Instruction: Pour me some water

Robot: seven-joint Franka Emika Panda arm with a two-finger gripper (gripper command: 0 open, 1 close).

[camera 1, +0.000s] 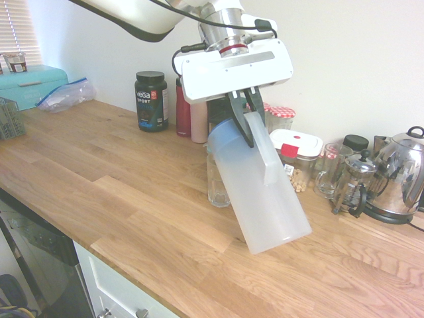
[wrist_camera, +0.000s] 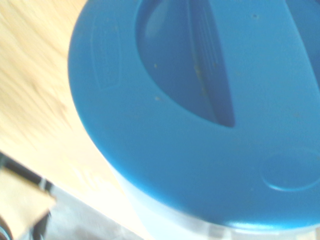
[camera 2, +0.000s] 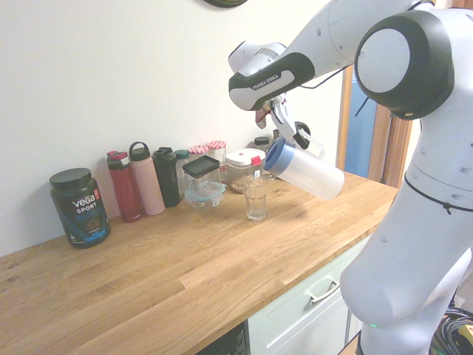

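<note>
First exterior view is showing us the end effector (camera 1: 256, 129) closing its two fingers on the handle (camera 1: 270, 162) of the frosted jug (camera 1: 262, 205). We are seeing hardly any opening between them beyond what the handle is filling. We are probably gripping there, near the lid (camera 1: 226, 134), so that the jug can be tipping from its upper part while the body is leaning away from us.

The jug is hanging clear of the tabletop (camera 1: 132, 192), tilting with its lid end higher than its base. In the second exterior view, the lid is facing the drinking glass (camera 2: 256, 200), which is standing upright just below and beside it. We are reading this as lining up a pour: the glass is presumably standing apart from the crowded back row so that the lid can be reaching its mouth.

Relative to the end effector, the jug is sloping down from the fingers, its lid lying just beside them and its base reaching well below. The water should be sitting inside the jug, but we are not making out its level through the cloudy wall, nor are we seeing any stream falling. We are judging that more tilt is needed.
</note>
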